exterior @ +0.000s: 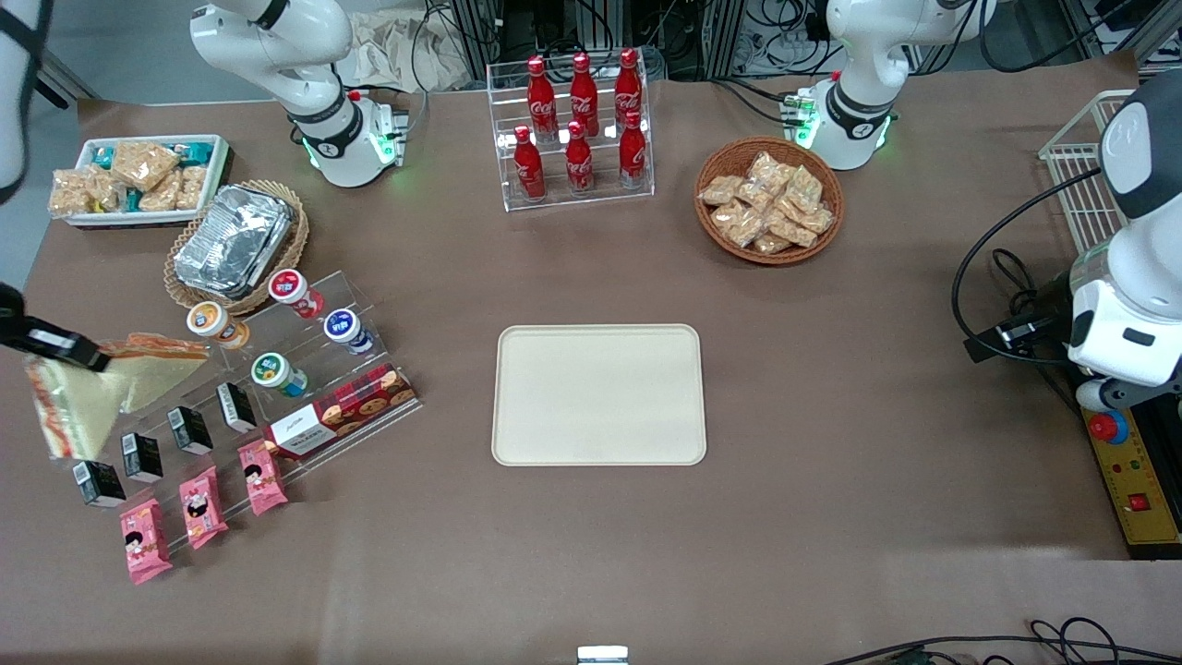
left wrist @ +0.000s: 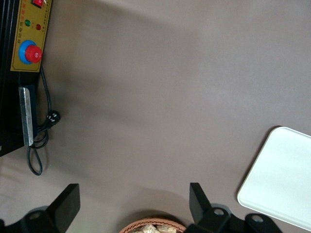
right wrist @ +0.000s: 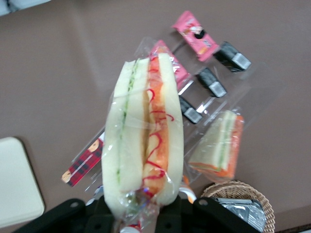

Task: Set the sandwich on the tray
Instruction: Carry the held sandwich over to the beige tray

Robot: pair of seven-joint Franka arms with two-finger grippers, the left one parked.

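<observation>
My right gripper (exterior: 85, 356) is at the working arm's end of the table, above the table surface. It is shut on the sandwich (exterior: 69, 406), a clear-wrapped wedge of white bread. In the right wrist view the gripper (right wrist: 141, 213) pinches the sandwich (right wrist: 143, 145) by its narrow wrapped end, and red-orange and thin green filling layers show. The cream-beige tray (exterior: 600, 395) lies flat and bare at the table's middle, well apart from the gripper. Its corner shows in the right wrist view (right wrist: 14, 184) and in the left wrist view (left wrist: 282, 179).
A smaller wedge with an orange edge (exterior: 162, 362) lies beside the held one. A clear stepped rack (exterior: 277, 388) holds cups, black cartons, pink packets and a biscuit box. A basket of foil trays (exterior: 235, 245), a white snack bin (exterior: 138, 180), cola bottles (exterior: 577, 125) and a snack basket (exterior: 768, 199) stand farther from the camera.
</observation>
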